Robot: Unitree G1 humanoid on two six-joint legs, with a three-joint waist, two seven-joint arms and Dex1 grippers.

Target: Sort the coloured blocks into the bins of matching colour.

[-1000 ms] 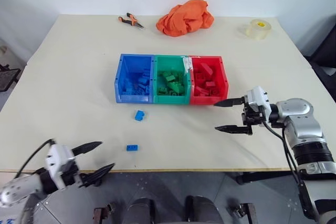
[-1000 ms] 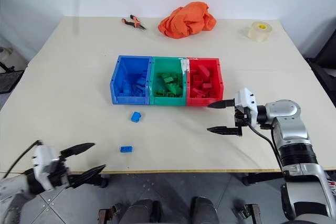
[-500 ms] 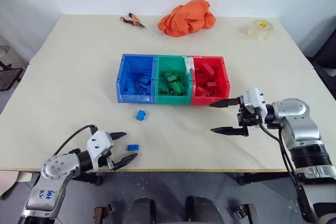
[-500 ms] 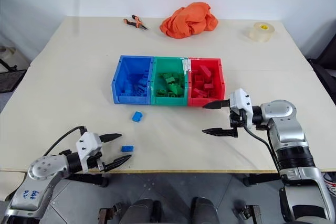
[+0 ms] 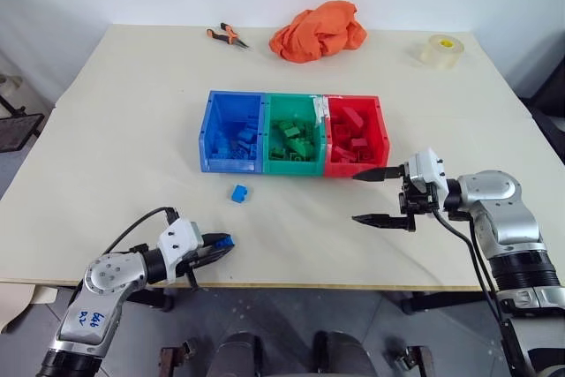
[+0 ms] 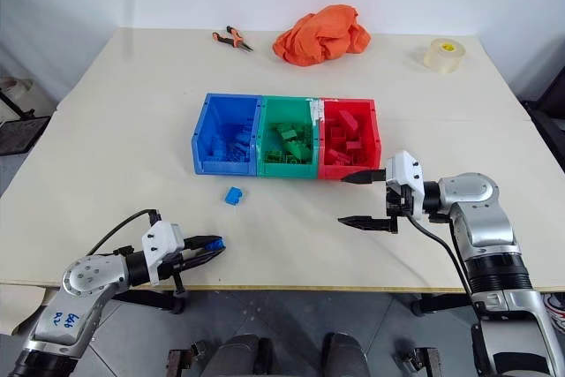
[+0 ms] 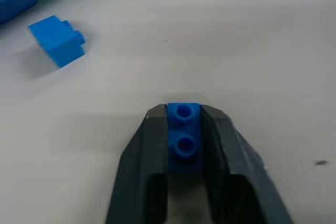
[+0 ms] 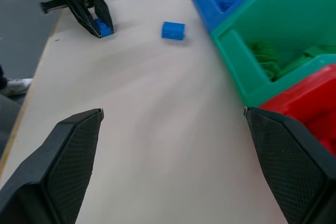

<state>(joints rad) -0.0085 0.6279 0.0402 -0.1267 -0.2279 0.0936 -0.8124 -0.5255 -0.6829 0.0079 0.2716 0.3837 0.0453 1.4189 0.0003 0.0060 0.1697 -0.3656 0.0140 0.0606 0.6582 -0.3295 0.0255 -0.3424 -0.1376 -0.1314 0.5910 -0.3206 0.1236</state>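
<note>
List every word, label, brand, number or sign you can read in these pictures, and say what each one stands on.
Blue handwriting on the robot's left forearm: a few characters, too small and slanted to read reliably.
Tape roll: a yellow patch inside, no lettering legible.
White strip on the rim between the green bin and the red bin: no text readable.
Nothing else carries writing.

Glossy plastic bins (image 5: 265, 134) (matt table (image 5: 124, 130)), crumpled cloth (image 5: 316, 31)
</note>
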